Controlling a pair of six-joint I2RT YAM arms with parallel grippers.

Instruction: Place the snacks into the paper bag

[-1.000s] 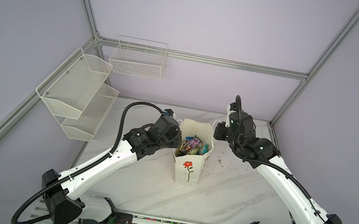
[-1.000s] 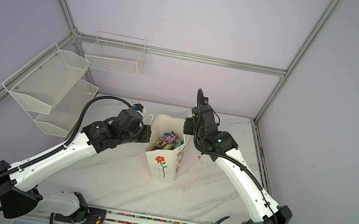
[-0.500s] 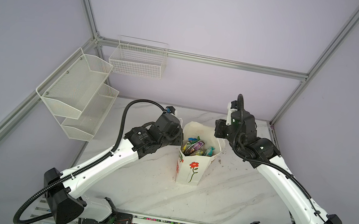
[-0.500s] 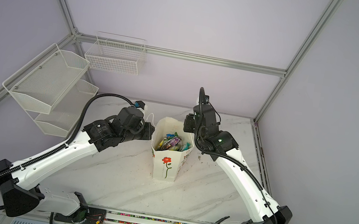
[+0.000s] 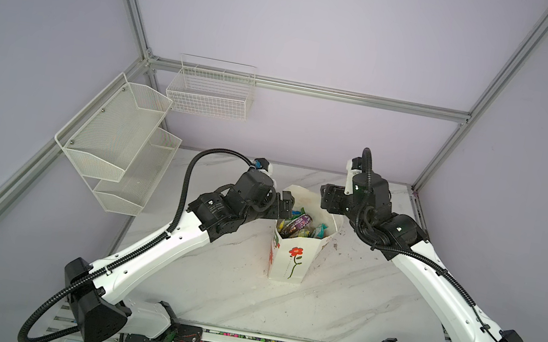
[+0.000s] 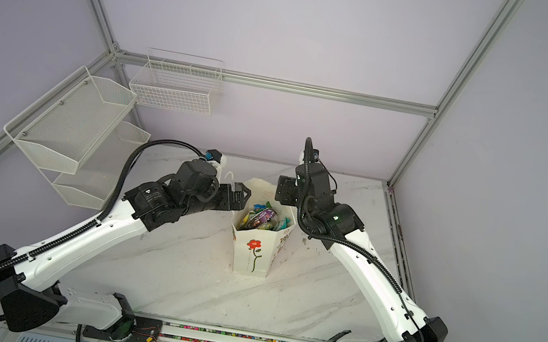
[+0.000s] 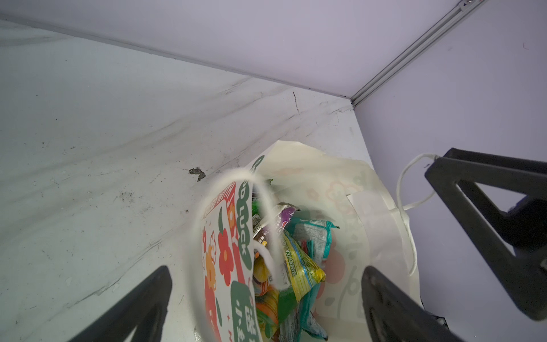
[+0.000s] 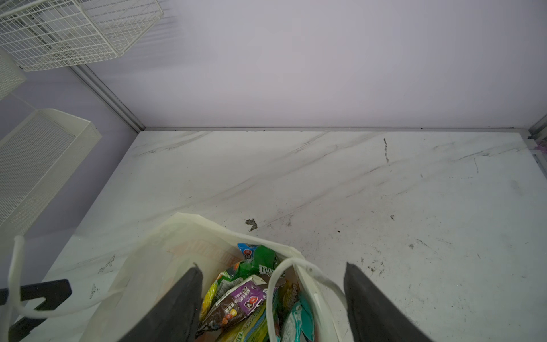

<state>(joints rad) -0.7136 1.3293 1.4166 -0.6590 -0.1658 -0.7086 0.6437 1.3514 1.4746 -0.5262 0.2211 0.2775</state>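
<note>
Now, paper bag (image 5: pixel 291 258): one, white with a red flower print, upright at mid-table between the two arms, mouth open; seen in both top views (image 6: pixel 252 252).
Snacks (image 5: pixel 299 222): all inside the paper bag, piled up to near the rim; at least five wrappers told apart in the right wrist view (image 8: pixel 236 302), namely brown-purple, teal, yellow, green and yellow-green; full count hidden by the pile.
Cord handles: two, white, one on each broad side of the bag; one (image 7: pixel 236 174) blurred, looping close to the left wrist camera, one (image 8: pixel 296 263) arching between the right fingers.
Left gripper (image 5: pixel 287 204): one, at the bag's left rim, jaws spread wide, clamping nothing; bag wall and cord loop lying loose in the gap (image 7: pixel 266 269).
Right gripper (image 5: pixel 330 199): one, at the bag's far right rim, jaws apart, gripping nothing; cord loop and bag edge between them (image 8: pixel 272 268).
Table (image 5: pixel 207 282): one, white marble pattern, scuffed with dark marks.
Wire basket (image 5: pixel 210 92): one, on the back wall.
Mesh shelves (image 5: pixel 112 128): two tiers, on the left wall.
</note>
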